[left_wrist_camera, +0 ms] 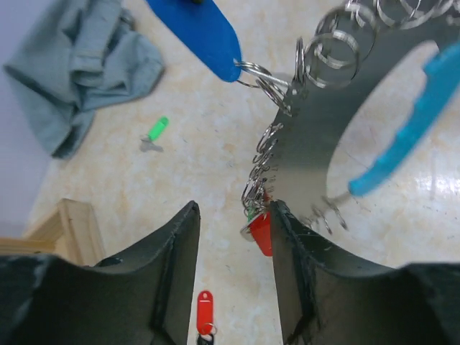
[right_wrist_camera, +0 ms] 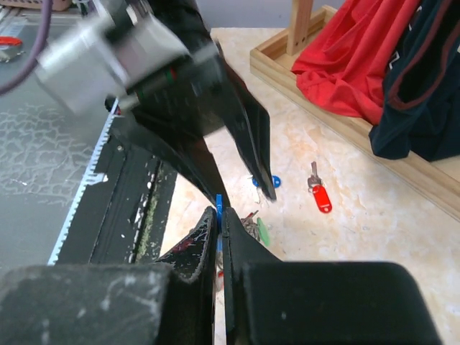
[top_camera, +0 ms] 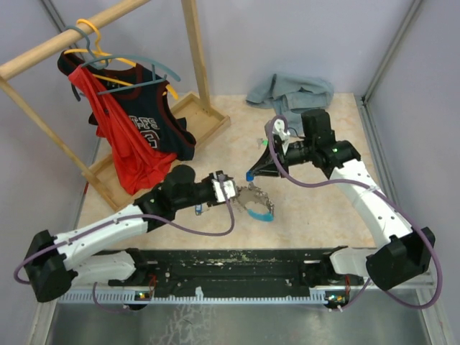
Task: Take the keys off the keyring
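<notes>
Keys [top_camera: 251, 194] bunch in a jangly silver cluster on the keyring [top_camera: 257, 203], just past the middle of the counter [top_camera: 316, 215] toward 5 o'clock in the overhead view. From the left wrist, the cluster reads as a string of small split rings [left_wrist_camera: 266, 154], thin and bright. They climb from 6 o'clock toward 1 o'clock along a broad grey curved band that is too close to the lens to make out clearly. A light blue piece [left_wrist_camera: 413, 126] slants across the band's opening at 3 o'clock. A red tag [left_wrist_camera: 260, 231] hangs at the bottom end of the string, and a blue tag [left_wrist_camera: 200, 32] rides a ring at 12 o'clock.

The left claw [left_wrist_camera: 233, 208] sits at 9 o'clock of the bunch with its jaws parted to a middling gap. The red tag touches the inner face of one finger while the other finger stands clear, so the claw grips nothing. The right claw [right_wrist_camera: 219, 210] reaches in from 1 o'clock with its jaws pressed together on the blue tag, which shows as a blue sliver between the tips.

Three keys lie loose on the counter: a green-tagged key [left_wrist_camera: 154, 134] toward 10 o'clock in the left wrist view, and a red-tagged and a blue-tagged key apart from the bunch. Grey cloth [top_camera: 291, 90] is heaped at 1 o'clock by the back wall. A wooden rack [top_camera: 194, 57] at 10 o'clock carries a red garment [top_camera: 126, 147] and a dark jersey [top_camera: 154, 108].
</notes>
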Robot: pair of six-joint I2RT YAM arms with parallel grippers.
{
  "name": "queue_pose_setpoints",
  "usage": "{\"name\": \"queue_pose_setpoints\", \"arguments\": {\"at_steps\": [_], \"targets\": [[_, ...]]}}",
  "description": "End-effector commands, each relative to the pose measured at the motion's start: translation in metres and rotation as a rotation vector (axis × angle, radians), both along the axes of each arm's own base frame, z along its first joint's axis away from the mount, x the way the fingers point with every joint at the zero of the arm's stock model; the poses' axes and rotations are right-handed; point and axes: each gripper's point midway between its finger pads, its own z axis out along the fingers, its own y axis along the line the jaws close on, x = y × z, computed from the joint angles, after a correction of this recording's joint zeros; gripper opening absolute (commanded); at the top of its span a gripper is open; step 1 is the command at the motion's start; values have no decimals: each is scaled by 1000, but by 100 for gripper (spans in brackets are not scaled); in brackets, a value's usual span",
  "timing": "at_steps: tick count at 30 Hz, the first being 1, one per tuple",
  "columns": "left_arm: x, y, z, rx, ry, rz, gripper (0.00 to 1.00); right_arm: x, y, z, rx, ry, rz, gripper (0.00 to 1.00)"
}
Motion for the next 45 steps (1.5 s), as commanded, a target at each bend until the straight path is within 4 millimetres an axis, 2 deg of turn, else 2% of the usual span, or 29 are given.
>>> {"name": "queue_pose_setpoints", "arguments": {"at_steps": [1, 4, 8, 11, 18, 23, 37, 45], "targets": [[0, 9, 72, -281, -175, 45, 54, 9, -2, 28, 38, -87, -33, 0], [-13, 11, 80, -358, -178, 5, 54, 2, 0, 30, 63, -69, 13, 0], [-26, 2, 82, -428, -119, -64, 44, -6, -1, 30, 78, -73, 54, 0], [-22, -6, 73, -415, -98, -65, 39, -9, -1, 31, 85, -76, 71, 0], [-11, -20, 60, -400, -88, -65, 38, -10, -2, 29, 84, -77, 77, 0], [-16, -28, 57, -412, -71, -113, 38, -9, -2, 28, 80, -78, 72, 0], [-30, -12, 52, -437, -36, -104, 34, -11, -2, 29, 85, -82, 82, 0], [-41, -19, 57, -499, 70, -140, 31, -11, -2, 29, 85, -80, 84, 0]]}}
